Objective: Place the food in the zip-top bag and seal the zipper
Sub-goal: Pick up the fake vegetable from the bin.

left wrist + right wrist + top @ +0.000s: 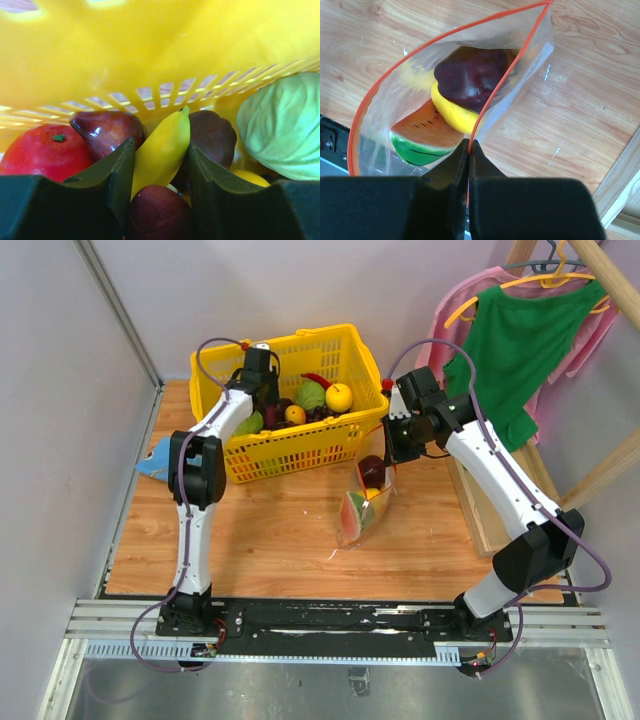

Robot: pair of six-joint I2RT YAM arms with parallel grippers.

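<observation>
The clear zip-top bag (362, 502) stands open on the wooden table. In the right wrist view it holds the watermelon slice (422, 135), a yellow oval fruit (452, 112) and a dark purple piece (470, 75). My right gripper (469, 142) is shut on the bag's red-orange zipper strip (370, 100) at the near rim, and also shows from above (392, 458). My left gripper (262, 390) is down inside the yellow basket. Its fingers press both sides of a yellow banana-shaped fruit (165, 135). A dark red piece (157, 212) sits between the fingers nearer the camera.
The yellow lattice basket (300, 455) at the back holds the green cabbage (285, 125), a red round fruit (42, 152) and dark red pieces (107, 130). Green and pink clothes (520, 340) hang at right over a wooden frame (490, 510). A blue object (155, 462) lies left.
</observation>
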